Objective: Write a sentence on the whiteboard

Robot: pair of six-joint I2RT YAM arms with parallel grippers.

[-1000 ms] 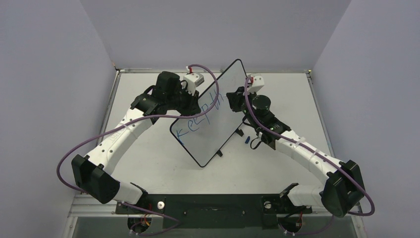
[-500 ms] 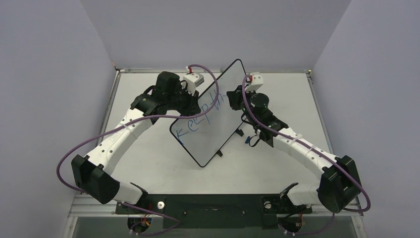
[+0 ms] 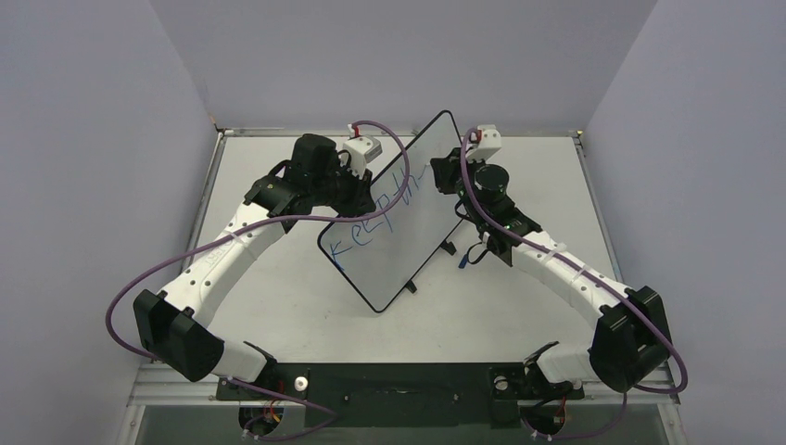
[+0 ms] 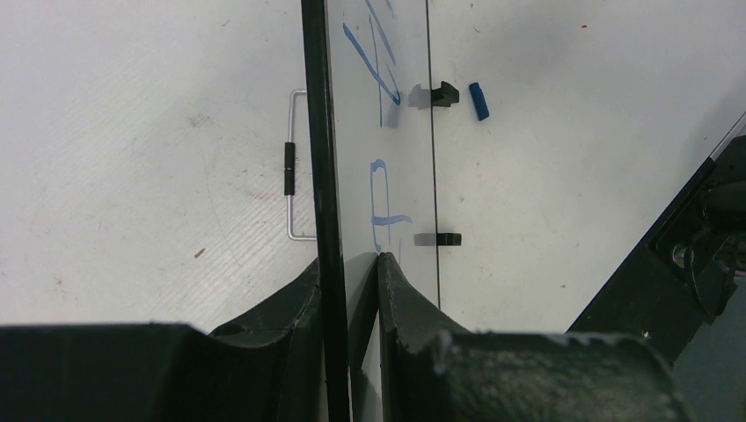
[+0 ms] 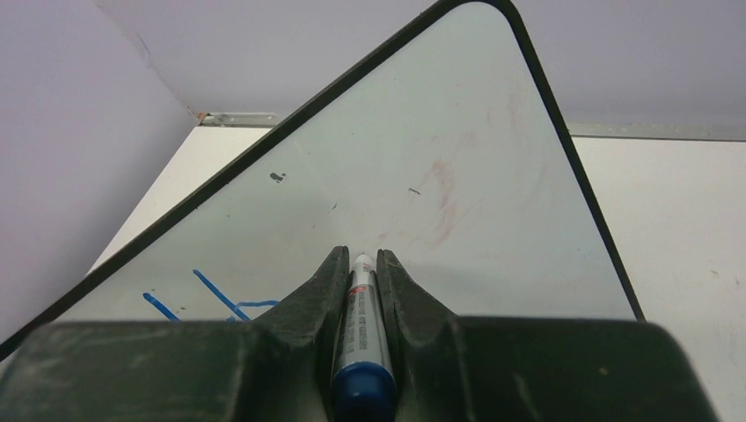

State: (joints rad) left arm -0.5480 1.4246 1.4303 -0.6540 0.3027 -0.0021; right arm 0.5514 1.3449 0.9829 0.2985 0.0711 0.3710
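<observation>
Clutter is slight: a small blue cap (image 3: 461, 260) lies on the table (image 3: 278, 306) just beside the whiteboard (image 3: 408, 241), near one of its black feet (image 4: 447, 92), and a thin wire loop (image 4: 289, 167) lies on the other side of the board. The board stands propped on edge, running diagonally across mid-table towards the back wall, and it walls the two arms off from each other. The left gripper (image 4: 347, 261) is clenched over the board's black rim, one finger on each face. The right gripper (image 5: 359, 255) is clamped on a marker (image 5: 361, 325), whose tip points at the board's face (whether it touches I cannot tell).

Since a second ago the right wrist has slid towards the far end of the board. The left arm, the cap and the board lie as before. The sentence (image 3: 375, 218), in slanted blue, reads roughly "Keep th", as it did then.

Ahead of the marker tip, bare white runs up to the board's rounded far corner, which is close to the back wall.
</observation>
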